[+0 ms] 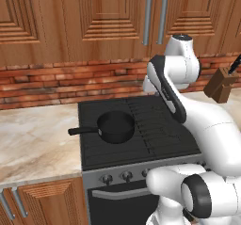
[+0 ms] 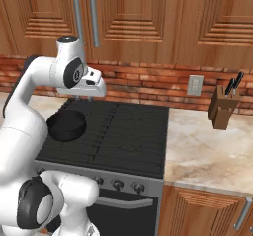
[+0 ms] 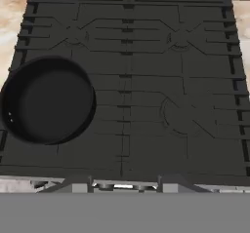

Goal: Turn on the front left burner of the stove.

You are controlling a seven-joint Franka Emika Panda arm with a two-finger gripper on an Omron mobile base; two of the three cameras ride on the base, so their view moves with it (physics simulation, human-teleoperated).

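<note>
The stove (image 1: 141,130) stands between two parts of the light marble surface (image 1: 33,139), under the wooden cabinets (image 1: 94,17) and in front of the red brick wall (image 1: 61,80). Its black cooktop has ridged grates, and on its grey front strip there is a row of small round knobs (image 2: 117,184) above the dark oven door with a grey bar handle (image 2: 126,203). The white arm (image 1: 207,125) reaches over the stove. A small black pan (image 1: 115,126) sits on the front left part of the stove, its long handle pointing left. A brown knife block (image 2: 221,112) stands on the surface right of the stove. If the tool is apart or together, I cannot tell
</note>
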